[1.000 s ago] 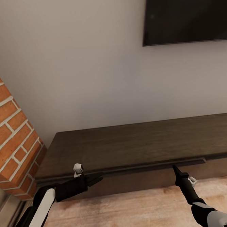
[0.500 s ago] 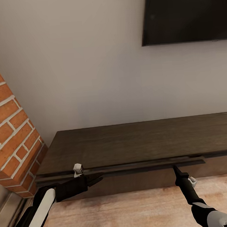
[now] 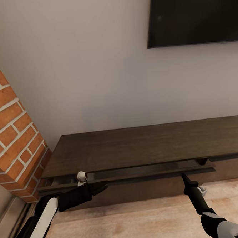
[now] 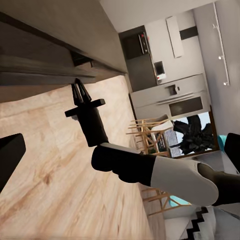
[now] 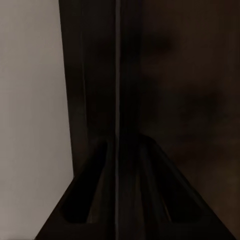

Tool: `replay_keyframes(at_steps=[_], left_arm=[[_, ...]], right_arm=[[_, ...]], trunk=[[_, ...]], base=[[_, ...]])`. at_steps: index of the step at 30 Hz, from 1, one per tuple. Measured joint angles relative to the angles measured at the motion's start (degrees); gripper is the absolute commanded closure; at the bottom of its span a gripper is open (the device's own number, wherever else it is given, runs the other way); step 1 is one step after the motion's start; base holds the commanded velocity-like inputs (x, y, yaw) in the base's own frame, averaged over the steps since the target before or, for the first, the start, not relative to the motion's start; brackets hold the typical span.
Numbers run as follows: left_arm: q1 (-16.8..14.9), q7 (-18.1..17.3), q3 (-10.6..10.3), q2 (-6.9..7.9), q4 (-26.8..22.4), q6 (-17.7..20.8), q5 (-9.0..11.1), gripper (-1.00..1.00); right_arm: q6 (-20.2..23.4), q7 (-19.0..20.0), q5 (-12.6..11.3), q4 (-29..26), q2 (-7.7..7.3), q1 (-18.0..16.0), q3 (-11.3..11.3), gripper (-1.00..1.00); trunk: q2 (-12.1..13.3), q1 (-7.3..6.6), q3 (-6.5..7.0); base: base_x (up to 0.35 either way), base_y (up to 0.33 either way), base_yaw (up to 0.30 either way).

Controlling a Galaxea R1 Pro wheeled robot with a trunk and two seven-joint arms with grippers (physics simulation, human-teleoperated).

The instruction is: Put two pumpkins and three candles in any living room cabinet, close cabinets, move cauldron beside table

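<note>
The biggest thing in front of me is the cabinet (image 3: 143, 149), running along the wall below a dark screen (image 3: 193, 13) that the frame cuts off, with a brick column (image 3: 12, 131) at its left end; its top drawer front (image 3: 131, 178) stands slightly out from the body, leaving a dark gap I cannot see into. My right gripper (image 3: 183, 177) has its tip at that drawer's front edge, its fingers (image 5: 130, 200) narrowed around the thin panel edge. My left gripper (image 3: 104, 185) hangs just before the drawer front, and it stands wide open.
</note>
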Motion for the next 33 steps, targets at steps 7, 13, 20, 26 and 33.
replay_keyframes(at_steps=[7,13,20,26,33], left_arm=[[0.0,0.0,0.0,0.0,0.0,0.0,0.0,-1.0],[0.0,0.0,0.0,0.0,0.0,0.0,0.0,-1.0],[0.0,0.0,0.0,0.0,-0.1,0.0,0.0,-1.0],[0.0,0.0,0.0,0.0,0.0,0.0,0.0,-1.0],[0.0,0.0,0.0,0.0,0.0,0.0,0.0,-1.0]], right_arm=[[0.7,-0.9,0.0,-0.3,-0.01,-0.1,-0.4,1.0],[0.7,-0.9,0.1,-0.3,0.0,-0.1,-0.6,1.0],[0.7,-1.1,0.2,-0.5,-0.05,-0.1,-0.5,1.0],[0.6,-1.0,0.0,-0.4,-0.06,-0.1,-0.5,1.0],[-0.1,-1.0,-0.3,-0.4,0.02,-0.1,-0.7,1.0]], trunk=[[0.0,-0.03,0.02],[0.0,-0.03,0.02],[0.0,-0.02,0.02],[0.0,0.0,0.02],[0.0,0.0,0.02]], base=[[-0.012,0.0,0.0],[-0.007,0.0,0.0],[-0.014,0.0,0.0],[-0.169,0.0,0.0],[-0.245,0.0,0.0]])
